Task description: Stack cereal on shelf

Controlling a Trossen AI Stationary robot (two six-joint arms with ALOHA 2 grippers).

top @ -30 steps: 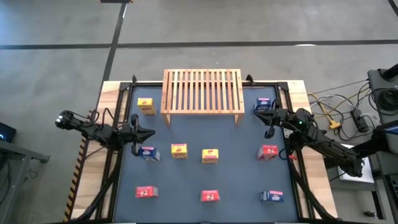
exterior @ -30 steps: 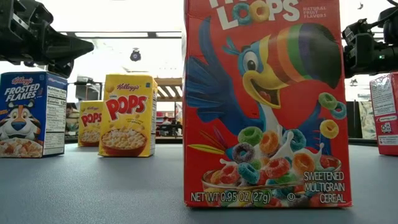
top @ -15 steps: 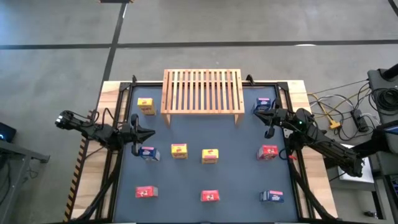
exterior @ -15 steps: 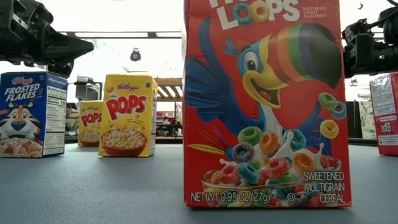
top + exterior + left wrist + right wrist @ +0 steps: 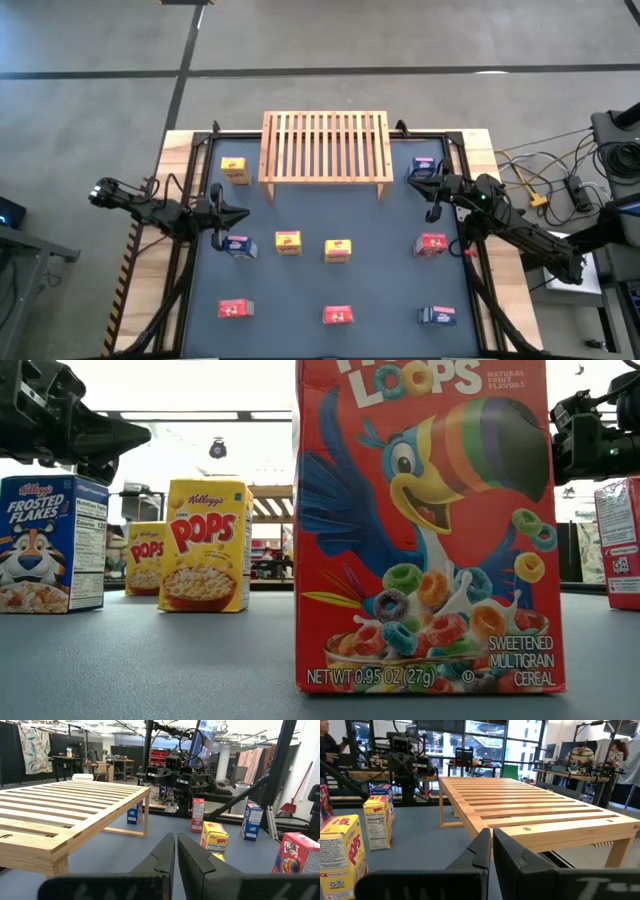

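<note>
Both tools are pinched together and carry nothing. The left tool [image 5: 243, 215] hangs at about nine o'clock on the table [image 5: 385, 285], just above a blue cereal box [image 5: 239, 246]. The right tool [image 5: 412, 178] sits near two o'clock, right beside another blue box [image 5: 423, 164] by the shelf's corner.

The shelf [image 5: 325, 147], a slatted wooden rack, stands at twelve o'clock and is bare; all nine boxes are on the table. A yellow box [image 5: 235, 170] stands at ten o'clock just off the shelf's leg, two more yellow boxes [image 5: 288, 242] [image 5: 338, 250] sit at the centre, a red box [image 5: 432, 244] at three o'clock, and along six o'clock run a red box [image 5: 235, 309], the red one [image 5: 338, 316] closest to the low camera, and a blue box [image 5: 438, 316].

My guess is the first pick is about to begin. Each tool would have to spread wide, come straight down over the narrow sides of its nearest box, and lift clear above the slat edge before travelling in.

The boxes stand well apart, so there is room between them. The tight spots are the shelf's legs and front rail, and the table's raised frame near either arm.
</note>
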